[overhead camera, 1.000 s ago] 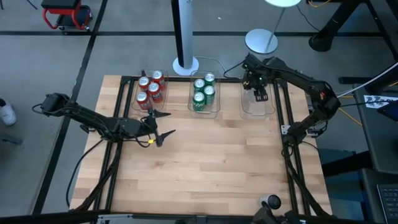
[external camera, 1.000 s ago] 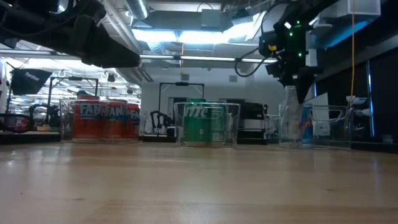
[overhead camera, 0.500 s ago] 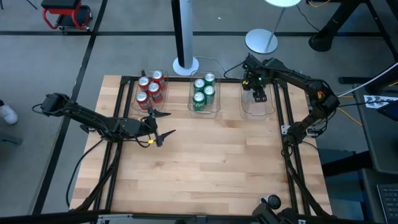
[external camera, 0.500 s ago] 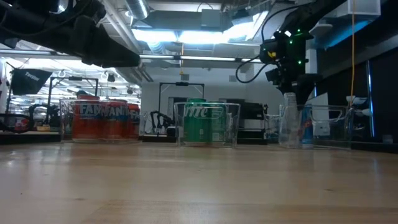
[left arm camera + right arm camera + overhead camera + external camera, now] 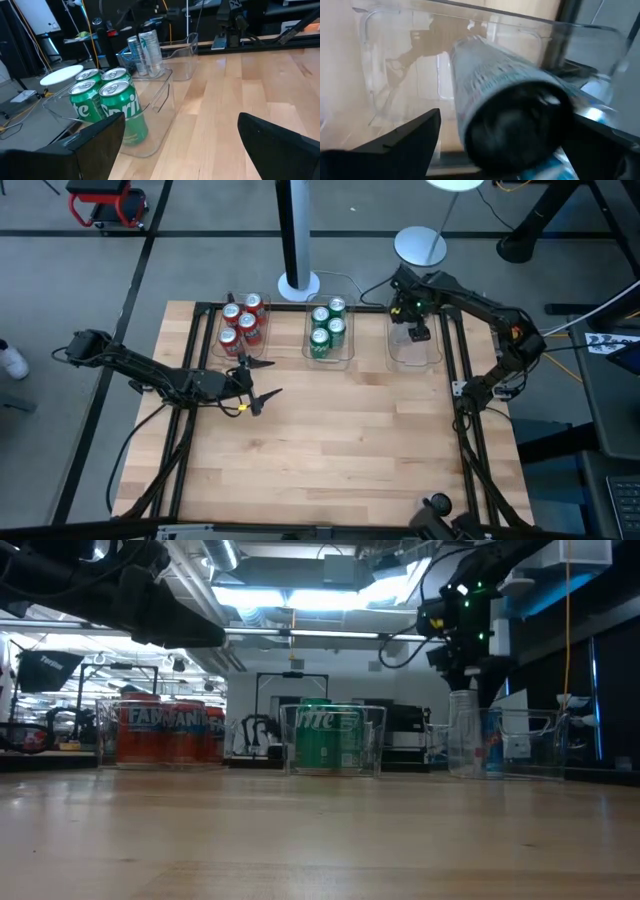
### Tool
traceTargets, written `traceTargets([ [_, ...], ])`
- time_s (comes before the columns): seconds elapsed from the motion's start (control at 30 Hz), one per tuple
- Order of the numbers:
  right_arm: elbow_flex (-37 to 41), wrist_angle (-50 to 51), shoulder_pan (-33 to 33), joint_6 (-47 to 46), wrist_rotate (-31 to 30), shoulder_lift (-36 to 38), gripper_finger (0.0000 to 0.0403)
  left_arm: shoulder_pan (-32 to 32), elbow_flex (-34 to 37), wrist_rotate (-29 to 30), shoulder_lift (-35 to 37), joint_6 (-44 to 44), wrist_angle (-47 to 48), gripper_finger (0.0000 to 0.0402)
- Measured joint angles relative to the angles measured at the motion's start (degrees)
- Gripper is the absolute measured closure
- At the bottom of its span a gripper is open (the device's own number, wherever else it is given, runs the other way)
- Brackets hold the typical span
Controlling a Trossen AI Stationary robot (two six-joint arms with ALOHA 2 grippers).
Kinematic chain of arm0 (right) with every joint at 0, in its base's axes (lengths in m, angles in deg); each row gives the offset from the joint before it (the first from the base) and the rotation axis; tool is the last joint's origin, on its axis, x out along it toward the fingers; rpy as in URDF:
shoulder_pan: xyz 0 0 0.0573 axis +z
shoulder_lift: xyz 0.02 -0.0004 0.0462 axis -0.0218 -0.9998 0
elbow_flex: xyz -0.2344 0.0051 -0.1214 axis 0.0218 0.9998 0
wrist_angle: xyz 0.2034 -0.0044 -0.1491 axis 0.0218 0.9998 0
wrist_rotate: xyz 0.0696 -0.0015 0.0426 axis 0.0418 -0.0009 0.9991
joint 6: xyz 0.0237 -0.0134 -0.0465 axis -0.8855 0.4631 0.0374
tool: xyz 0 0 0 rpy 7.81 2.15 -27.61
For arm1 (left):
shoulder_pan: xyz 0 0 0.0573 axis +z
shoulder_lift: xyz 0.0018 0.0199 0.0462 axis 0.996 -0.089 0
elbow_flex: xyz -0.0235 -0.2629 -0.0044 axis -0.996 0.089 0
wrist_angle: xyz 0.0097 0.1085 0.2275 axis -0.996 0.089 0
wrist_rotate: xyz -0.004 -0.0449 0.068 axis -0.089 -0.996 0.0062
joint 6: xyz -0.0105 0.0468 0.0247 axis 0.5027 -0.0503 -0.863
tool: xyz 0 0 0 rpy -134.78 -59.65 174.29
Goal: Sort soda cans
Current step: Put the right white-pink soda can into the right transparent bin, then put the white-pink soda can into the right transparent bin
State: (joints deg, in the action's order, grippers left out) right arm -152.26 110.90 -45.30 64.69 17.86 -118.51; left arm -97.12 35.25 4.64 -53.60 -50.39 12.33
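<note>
My right gripper (image 5: pixel 419 332) just spread its fingers over the clear plastic bin (image 5: pixel 432 357), slim silver-blue soda can (image 5: pixel 505 110) released directly below, so one more's sorted.

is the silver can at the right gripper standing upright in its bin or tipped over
Upright. In the low view the silver can stands vertical inside the right-hand clear bin, just below the right gripper, whose open fingers flank it in the wrist view.
</note>
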Motion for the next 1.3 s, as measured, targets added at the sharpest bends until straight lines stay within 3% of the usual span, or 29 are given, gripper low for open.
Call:
traceTargets([
  [0.33,-14.3,12.0,3.0,-2.3,-1.9,3.6,0.0022,0.0,0.0,0.0,0.0,0.2,0.1,0.0027],
  [0.6,-18.0,20.4,13.9,-9.4,-0.5,12.0,0.0022,0.0,0.0,0.0,0.0,0.4,0.2,0.0027],
  [0.77,-18.0,25.0,27.0,-19.4,-1.0,16.9,0.0022,0.0,0.0,0.0,0.0,0.4,0.2,0.0027],
  [0.93,-18.0,25.2,44.1,-32.2,-1.5,19.0,0.0022,0.0,0.0,0.0,0.0,0.0,0.2,0.0027],
  [1.3,-18.0,23.3,79.6,-62.6,-3.4,12.5,0.0022,0.0,0.0,0.0,0.0,2.0,0.9,0.0027],
])
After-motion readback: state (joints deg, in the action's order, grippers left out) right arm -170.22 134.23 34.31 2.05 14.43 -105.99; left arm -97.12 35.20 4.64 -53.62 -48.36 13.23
